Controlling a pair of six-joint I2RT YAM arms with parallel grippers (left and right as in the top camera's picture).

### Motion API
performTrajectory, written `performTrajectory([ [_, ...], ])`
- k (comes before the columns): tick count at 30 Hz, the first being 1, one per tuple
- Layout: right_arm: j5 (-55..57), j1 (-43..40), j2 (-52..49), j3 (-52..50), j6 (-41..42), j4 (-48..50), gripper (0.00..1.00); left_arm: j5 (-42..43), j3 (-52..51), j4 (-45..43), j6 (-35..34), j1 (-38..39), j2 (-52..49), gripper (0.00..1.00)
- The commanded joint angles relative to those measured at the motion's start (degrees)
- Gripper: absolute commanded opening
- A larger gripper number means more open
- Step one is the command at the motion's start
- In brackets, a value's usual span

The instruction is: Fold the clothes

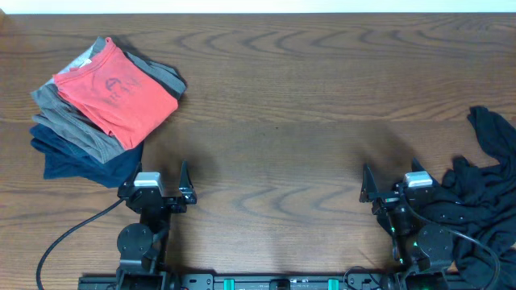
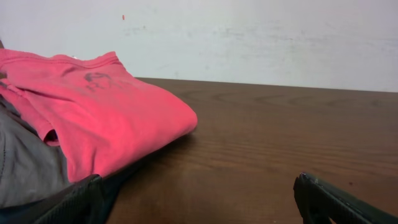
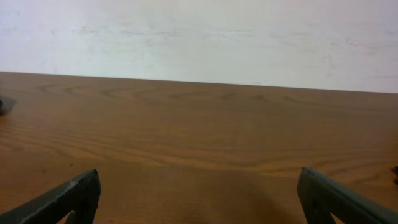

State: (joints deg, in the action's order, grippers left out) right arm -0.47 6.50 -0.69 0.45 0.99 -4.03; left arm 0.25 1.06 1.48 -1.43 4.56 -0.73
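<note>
- The black shirt [image 1: 485,192] lay in a crumpled heap at the far right edge of the surface [image 1: 282,105], partly cut off by the frame, unfolded, with no logo showing.
- The shirt bunched right up against the right arm's body, on its outer side; whether it actually touched could not be told from overhead.
- The right pincer [image 1: 393,187] hung raised near the front edge, released, its fingers [image 3: 65,198] spread wide with only bare wood between them in the wrist view.
- Nothing was gripped there: the shirt was beside the pincer, not in it.
- Over on the left, the left pincer [image 1: 155,184] was likewise released and empty, both fingers [image 2: 339,202] wide apart at the bottom of its own view.
- Just ahead of it stood the folded stack: the red tee [image 1: 114,93] on top, the grey garment [image 1: 72,129] under it, the navy garment [image 1: 81,163] at the bottom.
- The stack's near corner came close to the left pincer, and the red tee [image 2: 106,118] filled the left of that wrist view.
- The stack and the black shirt were well apart, at opposite ends of the surface.
</note>
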Motion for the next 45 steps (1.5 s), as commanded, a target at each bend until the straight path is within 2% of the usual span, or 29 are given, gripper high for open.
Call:
performTrajectory([
  [1, 0.1, -0.7, 0.0, -0.1, -0.6, -0.2, 0.99, -0.5, -0.8, 2.6, 0.8, 0.1, 0.5, 0.98],
  [31, 0.2, -0.7, -0.5, -0.1, 0.9, -0.2, 0.99, -0.1, -0.8, 2.5, 0.3, 0.1, 0.5, 0.98],
  [45, 0.5, -0.7, -8.9, 3.1, 0.9, -3.4, 0.99, 0.4, -0.8, 2.5, 0.3, 0.1, 0.5, 0.98],
])
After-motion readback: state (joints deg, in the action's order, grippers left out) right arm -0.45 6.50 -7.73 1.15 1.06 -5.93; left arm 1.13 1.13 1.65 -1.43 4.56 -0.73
